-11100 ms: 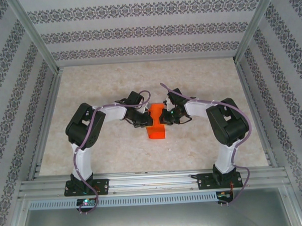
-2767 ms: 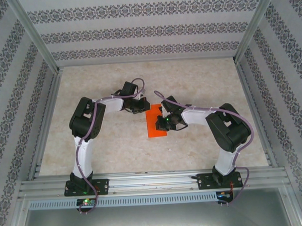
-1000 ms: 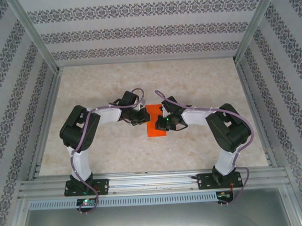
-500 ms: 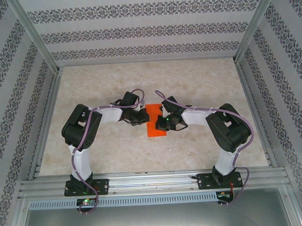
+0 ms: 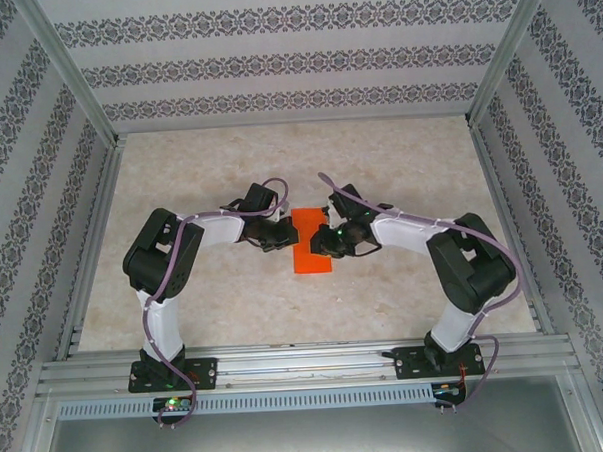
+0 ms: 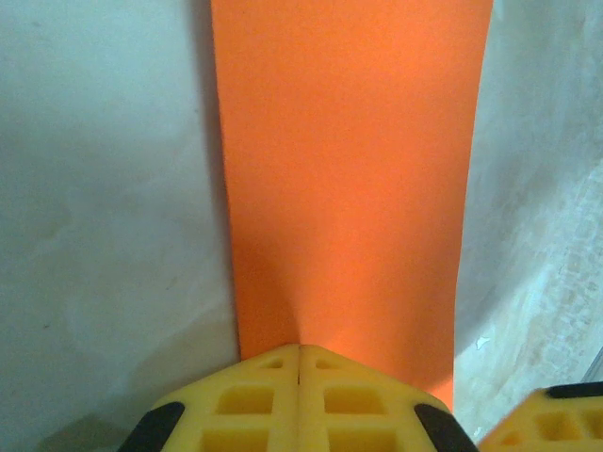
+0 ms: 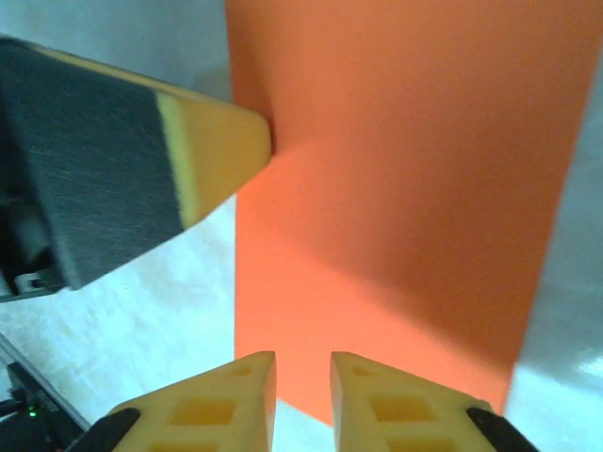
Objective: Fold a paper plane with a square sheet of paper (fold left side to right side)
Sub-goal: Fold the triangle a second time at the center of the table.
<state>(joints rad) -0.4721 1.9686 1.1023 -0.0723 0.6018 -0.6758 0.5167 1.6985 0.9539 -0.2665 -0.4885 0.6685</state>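
Beige marbled surface (image 5: 199,170) between patterned walls (image 5: 274,57). The orange sheet of paper (image 5: 309,258) (folded to a narrow strip) lies flat at the centre, between both arms. The left gripper (image 6: 299,377), fingers pressed together, touches the strip's left side. The right gripper (image 7: 301,386), fingers a narrow gap apart, sits over the strip's right side.

Pale marbled tabletop (image 5: 179,181), patterned walls (image 5: 274,62), aluminium rail (image 5: 308,364) in front.
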